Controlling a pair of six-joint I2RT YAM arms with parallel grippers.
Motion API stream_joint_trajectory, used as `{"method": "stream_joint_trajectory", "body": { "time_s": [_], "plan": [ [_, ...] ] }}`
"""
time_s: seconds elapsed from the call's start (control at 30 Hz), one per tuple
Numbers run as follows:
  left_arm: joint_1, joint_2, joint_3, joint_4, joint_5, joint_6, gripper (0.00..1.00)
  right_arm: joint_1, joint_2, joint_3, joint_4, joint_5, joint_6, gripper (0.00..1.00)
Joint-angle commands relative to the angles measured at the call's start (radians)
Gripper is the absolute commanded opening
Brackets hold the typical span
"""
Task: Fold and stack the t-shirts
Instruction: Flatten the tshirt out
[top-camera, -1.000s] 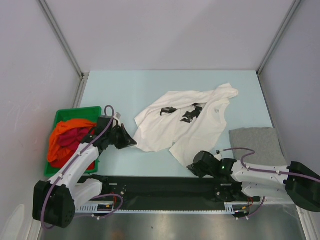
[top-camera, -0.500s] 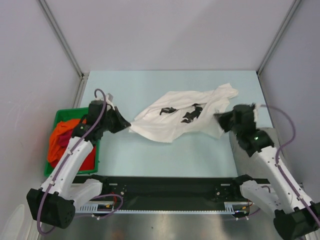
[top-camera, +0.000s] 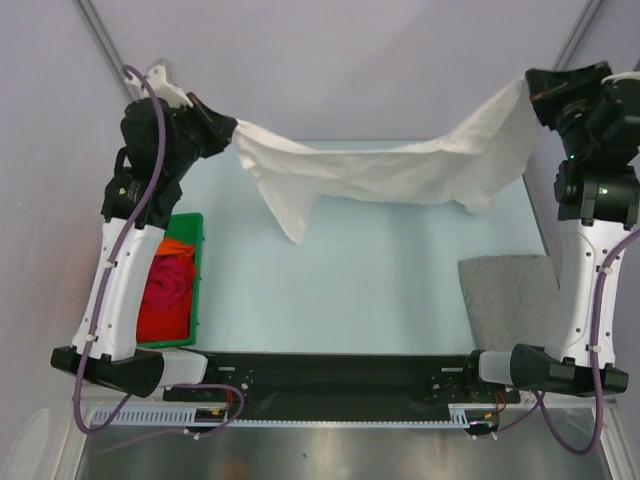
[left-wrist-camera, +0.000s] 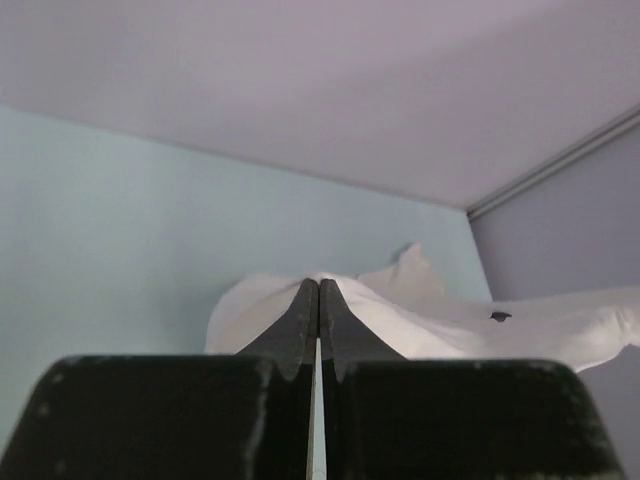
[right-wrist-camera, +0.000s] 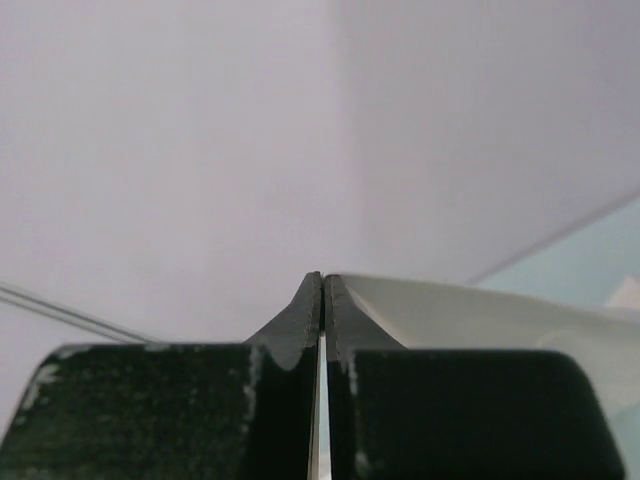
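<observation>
A white t-shirt (top-camera: 390, 170) hangs stretched in the air above the table, held at both ends. My left gripper (top-camera: 232, 128) is shut on its left corner, high at the back left; the cloth (left-wrist-camera: 420, 315) spreads out from the fingertips. High at the back right, my right gripper (top-camera: 527, 85) is shut on the other end, and white cloth (right-wrist-camera: 480, 315) runs off to the left of its fingers. A grey t-shirt (top-camera: 510, 290) lies folded flat on the table at the right. Orange and dark red t-shirts (top-camera: 168, 290) sit bunched in the green bin.
The green bin (top-camera: 196, 280) stands at the table's left edge, below my left arm. Grey walls close in the table at the back and both sides. A black rail (top-camera: 330, 375) with the arm bases runs along the near edge.
Both arms have risen from the table to the back, lifting the white t-shirt off the surface and pulling it out wide between them. The right gripper closed on its edge.
</observation>
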Motion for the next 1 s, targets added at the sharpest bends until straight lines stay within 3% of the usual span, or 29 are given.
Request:
{"method": "stream_joint_trajectory", "body": {
  "time_s": [0.0,0.27,0.57,0.73,0.8,0.87,0.97],
  "plan": [
    [0.006,-0.015,0.134,0.121,-0.088,0.033,0.00,-0.021,-0.009,0.187,0.099,-0.051,-0.042,0.00],
    [0.006,-0.092,0.330,0.234,-0.037,0.073,0.00,-0.043,-0.047,0.403,0.255,-0.042,-0.102,0.00],
    [0.006,-0.343,0.321,0.246,-0.135,0.138,0.00,-0.017,-0.194,0.434,0.447,0.081,-0.228,0.00],
    [0.006,-0.376,0.246,0.252,-0.160,0.152,0.00,0.046,-0.162,0.451,0.463,0.067,-0.278,0.00],
    [0.006,-0.345,0.220,0.226,-0.242,0.145,0.00,0.055,-0.115,0.420,0.423,0.053,-0.288,0.00],
    [0.007,-0.212,0.342,0.087,-0.287,0.133,0.00,0.054,-0.057,0.475,0.353,0.036,-0.286,0.00],
    [0.007,-0.091,0.606,0.002,-0.209,0.095,0.00,0.049,0.037,0.521,0.352,-0.017,-0.272,0.00]
  ]
}}
